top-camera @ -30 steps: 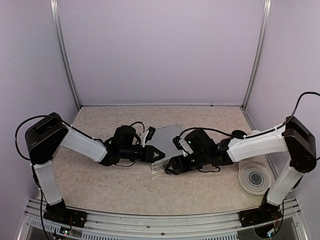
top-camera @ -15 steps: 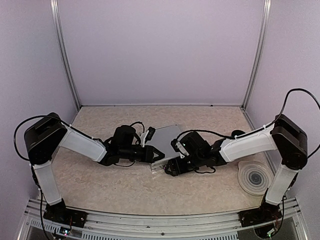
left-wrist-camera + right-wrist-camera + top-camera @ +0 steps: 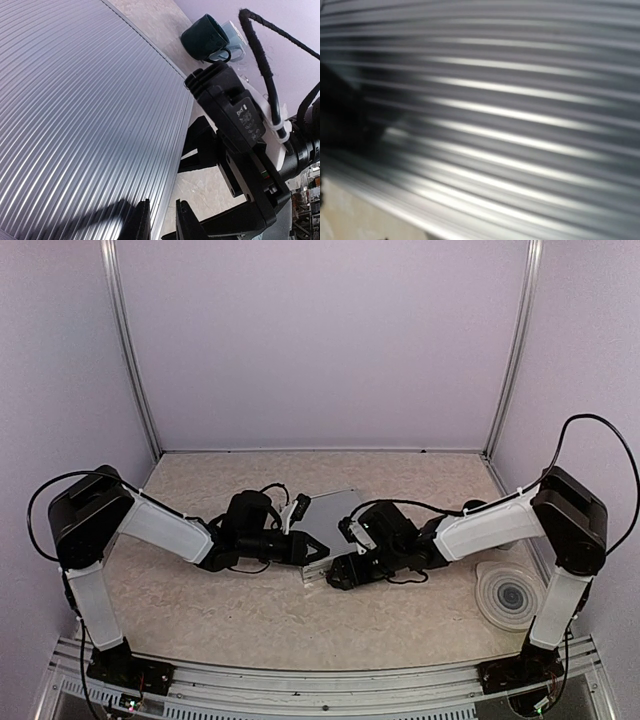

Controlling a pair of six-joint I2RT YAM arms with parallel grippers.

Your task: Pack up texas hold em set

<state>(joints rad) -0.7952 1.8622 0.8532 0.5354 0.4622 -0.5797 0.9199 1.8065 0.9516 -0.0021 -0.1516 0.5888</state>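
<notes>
Leftward is where the right arm [image 3: 490, 530] has swung over the last second. Its tall elbow joint, earlier close to the right wall, now stands further in. The right gripper [image 3: 338, 576] has crept a little left along the near edge of the case [image 3: 330, 510]. Neither the left arm [image 3: 165, 528] nor the case has shifted.

The right gripper's jaws are spread wide. In the left wrist view its two black fingers stand apart with bare table between them. Both reach to the side edge of the case, though whether they touch it cannot be told. Its own camera sits so close over the lid that only blurred silver ribs and a dark smear at the left show.

The left gripper [image 3: 318, 550] is drawn nearly together, and its fingers [image 3: 141, 223] stand over the rim of the case. One finger lies over the lid and throws a shadow on it, the other sits just off the edge, and the rim runs under the narrow gap.

The case lies shut and flat in the middle of the table [image 3: 260, 615], between the two grippers. Its lid is a sheet of fine parallel silver ribs catching the light.

Further out, a dark mug [image 3: 205, 32] and a pale-blue mug [image 3: 235, 39] stand side by side near the back right. A grey ringed coaster [image 3: 510, 593] lies by the right arm's base, well apart from the case.
</notes>
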